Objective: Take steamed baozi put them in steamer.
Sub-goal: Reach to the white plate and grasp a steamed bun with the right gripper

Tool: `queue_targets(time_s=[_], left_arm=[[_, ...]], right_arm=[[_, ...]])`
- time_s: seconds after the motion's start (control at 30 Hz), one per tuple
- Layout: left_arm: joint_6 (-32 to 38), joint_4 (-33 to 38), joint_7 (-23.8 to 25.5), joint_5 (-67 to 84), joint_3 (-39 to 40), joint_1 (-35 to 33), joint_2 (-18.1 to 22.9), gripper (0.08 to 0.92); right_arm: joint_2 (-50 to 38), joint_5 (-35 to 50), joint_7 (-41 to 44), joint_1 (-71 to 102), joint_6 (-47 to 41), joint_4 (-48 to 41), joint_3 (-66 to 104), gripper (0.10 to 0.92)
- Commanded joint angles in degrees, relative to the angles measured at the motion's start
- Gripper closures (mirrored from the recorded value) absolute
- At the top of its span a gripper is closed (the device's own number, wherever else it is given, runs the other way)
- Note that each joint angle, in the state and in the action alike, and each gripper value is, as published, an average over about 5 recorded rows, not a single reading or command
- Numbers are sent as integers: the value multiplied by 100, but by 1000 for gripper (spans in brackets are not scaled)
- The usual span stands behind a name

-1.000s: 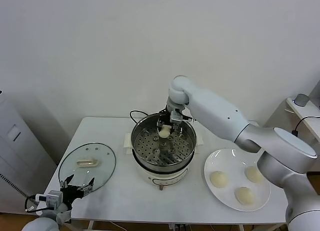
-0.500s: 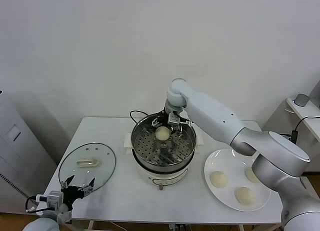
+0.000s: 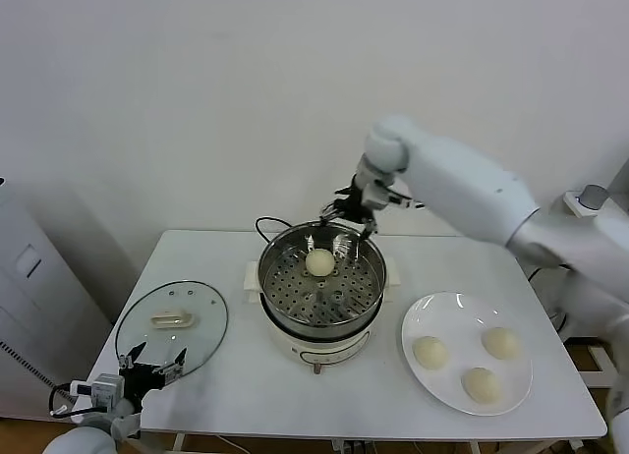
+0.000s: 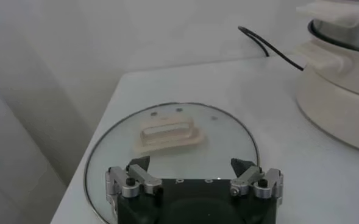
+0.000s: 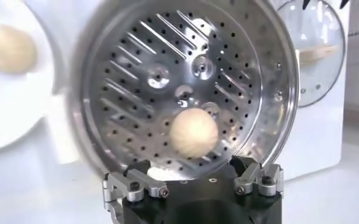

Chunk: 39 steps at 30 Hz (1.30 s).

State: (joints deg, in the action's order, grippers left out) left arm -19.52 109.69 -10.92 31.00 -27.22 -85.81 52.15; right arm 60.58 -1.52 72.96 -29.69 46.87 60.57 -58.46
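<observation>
The steel steamer (image 3: 295,299) stands mid-table on its white cooker base. One steamed baozi (image 3: 318,262) lies on its perforated floor toward the far side, also seen in the right wrist view as baozi (image 5: 193,133) inside the steamer (image 5: 136,91). My right gripper (image 3: 352,216) hovers open and empty above the steamer's far rim, with its own gripper (image 5: 191,173) looking down on the bun. Three more baozi (image 3: 429,352) rest on the white plate (image 3: 454,316). My left gripper (image 3: 149,362) is parked open at the near left, left gripper (image 4: 194,167) over the lid's edge.
A round glass lid (image 3: 201,307) with a white handle lies flat on the table's left, glass lid (image 4: 228,137) right in front of the left gripper. A black cord (image 3: 263,224) runs behind the steamer. The table's front edge is near the plate and lid.
The right gripper opened and let go of the baozi, which now lies on the steamer floor. The right arm then rose and drew back to the right, above the far rim.
</observation>
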Motion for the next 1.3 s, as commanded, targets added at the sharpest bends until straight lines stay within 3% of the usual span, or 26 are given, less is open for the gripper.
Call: queue_targets(time_s=[0.03,0.23,0.63,1.0,1.3], left_arm=[[-6,7,-16,10,-8,7,-28,177],[-5,20,-25,22,-16,18,-31,177],[-10,68,-44,21,-16,16,-20,177],[-29,93,-57,-2,-14,-3,61,177],[-28,63,-57,-3,-13,-2,53,177]], right_arm=[[-1285,2637,171,-1389,-3877,690,-2169,203],[-2099,3124,40,-1987,-4783,1658,-3205,203],[-3278,2832,-880,-1616,-5880,3148,-3562,203],[-3434,2111,-1420,-50,-6286,3216,-2558,203],[-3311,1519,-1576,1520,-6170,2789,-1320,203]])
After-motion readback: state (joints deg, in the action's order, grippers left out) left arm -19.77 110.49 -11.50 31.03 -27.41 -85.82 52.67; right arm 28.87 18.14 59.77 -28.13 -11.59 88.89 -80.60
